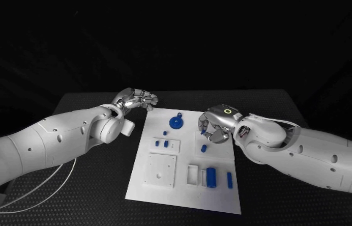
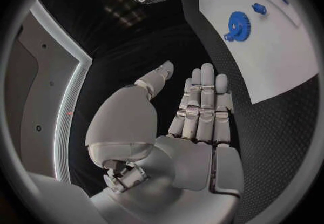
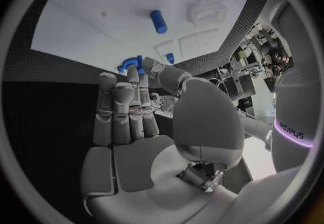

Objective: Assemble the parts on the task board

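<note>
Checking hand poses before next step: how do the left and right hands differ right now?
Left hand sits off the white board, over the black table beyond its far left corner; right hand is over the board's far right part. Left hand's fingers are partly curled and hold nothing; whether the right hand's fingers pinch a blue piece I cannot tell. Both are silver, on white arms.

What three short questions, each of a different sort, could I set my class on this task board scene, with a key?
1. True or false: the left hand holds the blue gear.
2. Which hand reaches over the task board? A: left hand. B: right hand. C: both.
3. Fill the gap: the largest blue cylinder lies at the board's ___ end, near or far from the robot.

Key: 1 false, the gear lies on the board; 2 B; 3 near.
</note>
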You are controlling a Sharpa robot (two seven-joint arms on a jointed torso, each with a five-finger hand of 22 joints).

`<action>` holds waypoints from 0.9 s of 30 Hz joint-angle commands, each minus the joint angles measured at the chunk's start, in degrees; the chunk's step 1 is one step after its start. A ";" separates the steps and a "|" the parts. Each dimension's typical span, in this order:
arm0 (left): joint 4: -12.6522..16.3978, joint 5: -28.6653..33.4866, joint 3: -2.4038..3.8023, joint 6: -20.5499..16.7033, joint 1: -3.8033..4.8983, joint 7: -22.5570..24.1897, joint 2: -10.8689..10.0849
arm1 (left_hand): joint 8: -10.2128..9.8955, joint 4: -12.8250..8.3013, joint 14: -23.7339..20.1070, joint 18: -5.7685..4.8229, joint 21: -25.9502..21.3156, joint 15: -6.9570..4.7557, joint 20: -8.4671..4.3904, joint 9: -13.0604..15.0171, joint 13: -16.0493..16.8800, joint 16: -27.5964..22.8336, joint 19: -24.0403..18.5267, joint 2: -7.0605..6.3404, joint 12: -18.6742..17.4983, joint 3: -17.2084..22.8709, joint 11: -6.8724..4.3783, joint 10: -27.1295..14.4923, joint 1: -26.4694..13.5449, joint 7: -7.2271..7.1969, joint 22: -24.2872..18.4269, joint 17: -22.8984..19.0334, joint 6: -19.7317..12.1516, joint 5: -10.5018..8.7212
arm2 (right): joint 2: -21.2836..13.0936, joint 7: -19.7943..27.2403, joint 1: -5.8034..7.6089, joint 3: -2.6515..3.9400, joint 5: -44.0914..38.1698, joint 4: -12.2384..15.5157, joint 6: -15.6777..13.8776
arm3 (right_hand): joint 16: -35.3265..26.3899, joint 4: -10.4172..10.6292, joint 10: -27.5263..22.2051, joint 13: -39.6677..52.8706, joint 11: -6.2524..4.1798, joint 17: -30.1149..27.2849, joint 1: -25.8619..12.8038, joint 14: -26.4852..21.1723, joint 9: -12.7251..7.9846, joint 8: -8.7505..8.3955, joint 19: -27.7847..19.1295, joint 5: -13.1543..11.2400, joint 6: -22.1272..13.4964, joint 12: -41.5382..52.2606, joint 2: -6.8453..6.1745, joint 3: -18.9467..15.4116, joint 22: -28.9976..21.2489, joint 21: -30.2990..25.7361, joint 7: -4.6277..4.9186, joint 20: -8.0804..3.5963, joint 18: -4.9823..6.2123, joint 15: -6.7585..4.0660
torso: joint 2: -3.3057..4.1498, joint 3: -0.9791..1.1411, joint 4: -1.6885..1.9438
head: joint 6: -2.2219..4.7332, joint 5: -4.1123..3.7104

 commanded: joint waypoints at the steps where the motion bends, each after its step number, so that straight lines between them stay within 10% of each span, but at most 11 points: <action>1: -0.62 0.38 0.04 0.34 0.04 0.70 0.51 | 0.01 0.24 -0.22 0.95 -0.32 0.12 0.14 -0.07 -0.07 -0.21 -0.07 0.08 -0.11 -0.13 -0.06 -0.38 -0.39 0.01 0.09 0.10 -0.31 0.22 | 1.15 -0.06 0.06 0.02 0.44 0.51 1.00 | 0.20 0.37 0.50 2.16 0.20 0.08 0.37 0.05 0.06 0.12 0.20 0.13 0.19 0.08 0.38 -0.07 1.05 0.17 0.24 -0.12 0.79 -0.25 | -0.12 -0.04 0.04 | 0.17 0.81; 14: -3.19 1.08 0.04 0.01 0.04 0.85 2.27 | 0.10 0.27 -0.24 0.95 -0.38 0.13 0.15 -0.05 -0.04 -0.29 -0.09 0.09 -0.04 -0.11 -0.09 -0.34 -0.38 -0.01 0.14 0.22 -0.29 0.22 | 8.42 -0.54 0.03 -1.07 -0.78 0.26 2.81 | 0.02 0.44 0.39 2.22 0.25 0.23 0.27 0.00 0.11 0.00 0.11 0.16 0.00 -0.15 0.73 -0.14 1.03 0.14 0.31 -0.14 0.79 -0.20 | -0.51 -0.46 0.13 | -0.06 5.12; 17: -3.40 1.11 0.04 -0.13 0.04 0.92 2.52 | 0.13 0.29 -0.24 0.95 -0.40 0.14 0.15 -0.05 -0.03 -0.31 -0.09 0.10 -0.02 -0.10 -0.10 -0.32 -0.39 -0.01 0.15 0.25 -0.28 0.22 | 9.98 -0.41 -0.23 -2.25 -0.88 -0.12 2.90 | -0.01 0.42 0.38 2.24 0.26 0.27 0.24 0.00 0.13 -0.02 0.10 0.16 -0.03 -0.20 0.80 -0.18 1.03 0.13 0.33 -0.14 0.79 -0.19 | -0.54 -0.61 0.19 | -0.17 5.47; 27: -3.51 1.23 0.05 -0.18 0.05 0.98 3.14 | 0.20 0.32 -0.26 0.95 -0.44 0.15 0.16 -0.04 -0.01 -0.37 -0.10 0.11 0.03 -0.09 -0.12 -0.29 -0.39 -0.03 0.19 0.33 -0.25 0.22 | 13.17 -0.46 -3.25 -3.04 -2.09 -1.07 3.54 | -0.11 0.25 0.38 2.30 0.28 0.36 0.22 0.02 0.18 -0.06 0.06 0.17 -0.09 -0.30 1.00 -0.30 1.04 0.13 0.35 -0.15 0.79 -0.18 | -0.39 -0.50 0.24 | -0.28 6.42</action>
